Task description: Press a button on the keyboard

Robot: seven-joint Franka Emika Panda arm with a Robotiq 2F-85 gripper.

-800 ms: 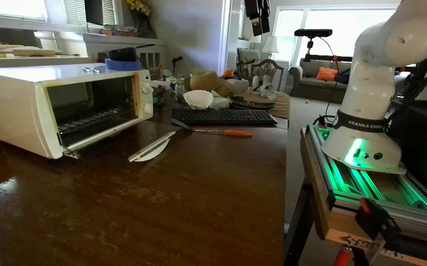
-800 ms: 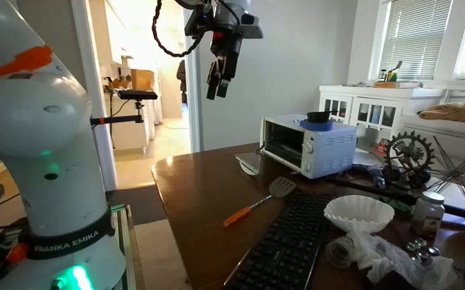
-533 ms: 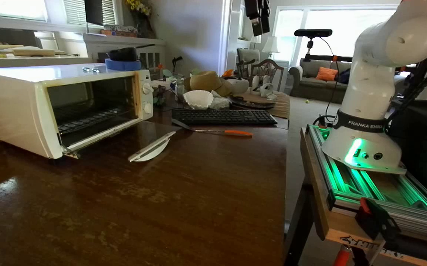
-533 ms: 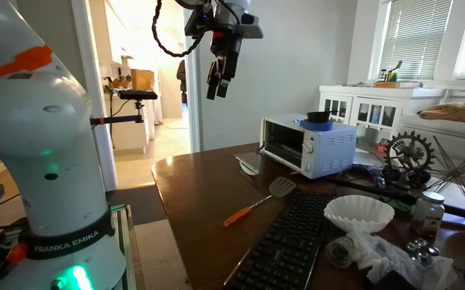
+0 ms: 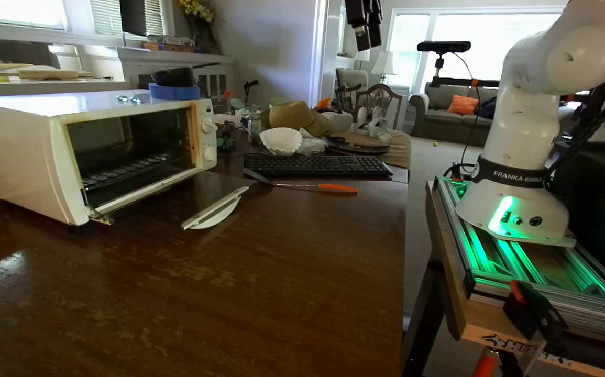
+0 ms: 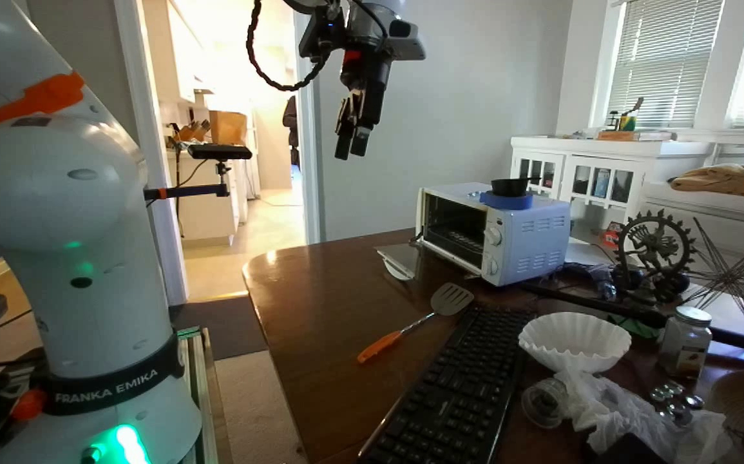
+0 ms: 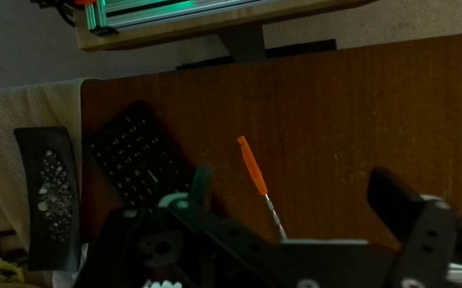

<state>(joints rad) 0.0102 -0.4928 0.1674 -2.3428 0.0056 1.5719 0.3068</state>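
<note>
End effector (image 7: 291, 180): we see its fingers wide apart, high above the tabletop (image 6: 320, 283).
Spatula (image 7: 258, 180): toward eleven o'clock from it in our wrist view.
Keyboard (image 7: 137, 158): farther out along nine o'clock, lying on the tabletop.
White bowl (image 6: 574, 341): just beside the keyboard, toward two o'clock in an exterior view.

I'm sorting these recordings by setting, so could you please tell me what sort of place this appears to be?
Probably a home, perhaps its living area: an exterior view shows a sofa and a lamp in the background, and both exterior views show a toaster oven on the table.
</note>
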